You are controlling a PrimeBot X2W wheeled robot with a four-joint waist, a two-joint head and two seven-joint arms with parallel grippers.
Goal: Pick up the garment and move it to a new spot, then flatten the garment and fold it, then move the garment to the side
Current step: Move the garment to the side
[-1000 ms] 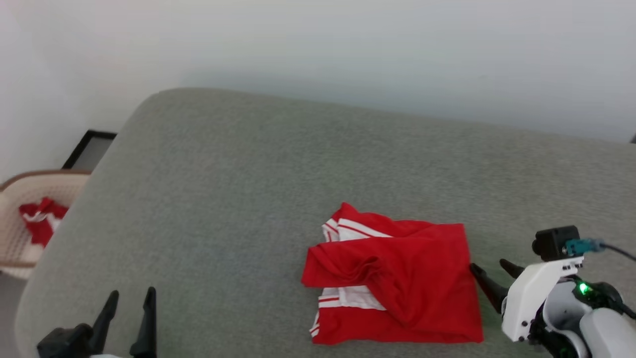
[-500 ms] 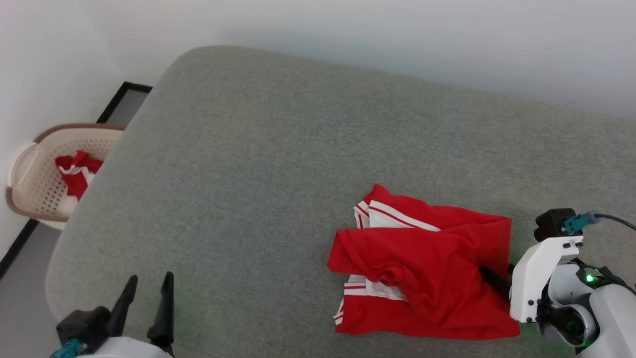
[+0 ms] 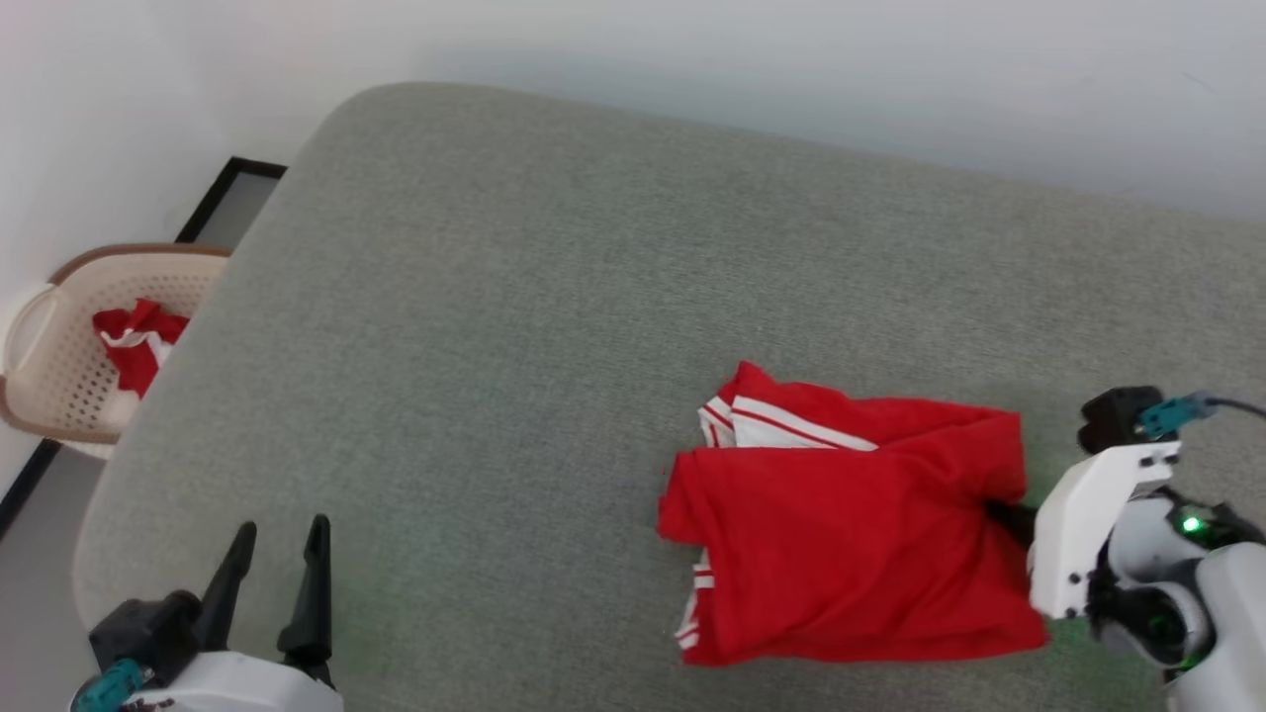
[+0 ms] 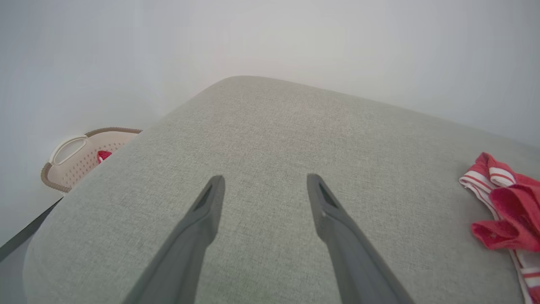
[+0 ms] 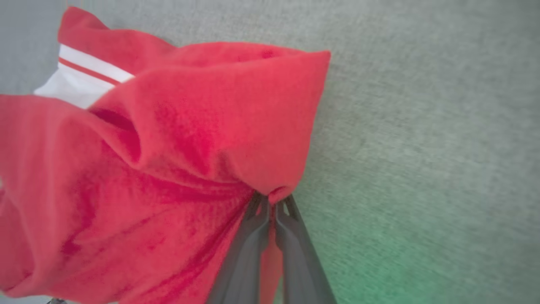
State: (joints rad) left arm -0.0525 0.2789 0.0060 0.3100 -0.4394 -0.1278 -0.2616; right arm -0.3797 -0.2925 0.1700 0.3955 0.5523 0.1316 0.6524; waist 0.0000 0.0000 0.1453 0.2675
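I have a grip for a carry, I judge: the garment point(image 3: 851, 534) lies on the grey cushion point(image 3: 554, 297), on its near right part, doubled over into a rough rectangle with a white striped sleeve peeking out at its far side. Whether this is the first move or the last one to the side I cannot settle, but the loose, uneven folds suggest to me that flattening is not yet done. My right gripper point(image 5: 272, 202) reaches in from the cushion's right, its jaws pressed together on a small pinch of the red cloth's edge, which puckers at the tips. Next I should lift gently and watch that the whole shirt follows. My left gripper point(image 4: 263, 185) hovers over the cushion's near left corner, jaws spread wide, holding nothing. A basket point(image 3: 59, 297) sits past the cushion's left edge.
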